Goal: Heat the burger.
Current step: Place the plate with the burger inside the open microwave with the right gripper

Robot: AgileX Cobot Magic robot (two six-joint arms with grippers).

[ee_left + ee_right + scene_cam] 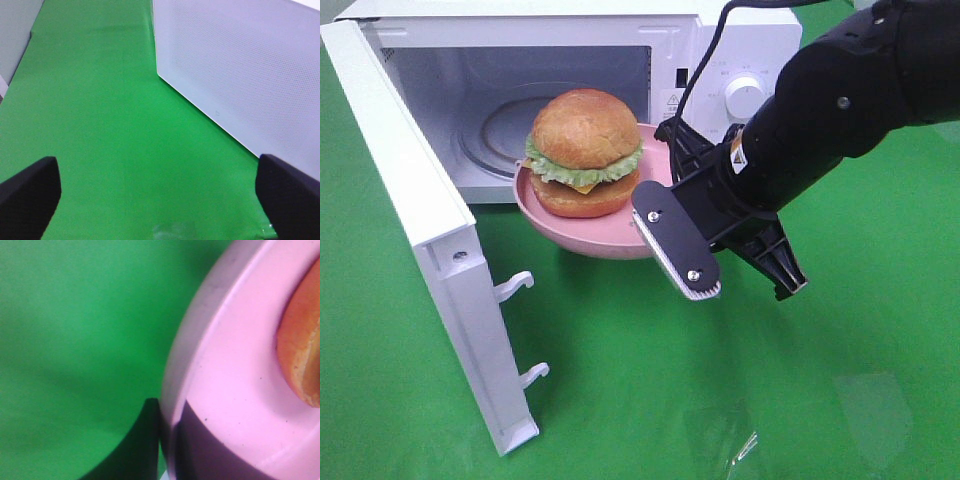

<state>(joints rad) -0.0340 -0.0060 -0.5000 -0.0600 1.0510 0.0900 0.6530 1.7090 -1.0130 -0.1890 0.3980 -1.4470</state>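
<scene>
The burger (584,150) sits on the plate (592,242) before the microwave (765,45).

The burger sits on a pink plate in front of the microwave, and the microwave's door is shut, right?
Not quite. The door is open, swung wide to the side, as the exterior high view shows. The rest holds: the burger sits on the pink plate in front of the microwave.

The right gripper (167,440) pinches the pink plate (225,390) by its rim; the burger (302,350) rests on the plate, and green cloth (75,340) lies outside its rim.
</scene>
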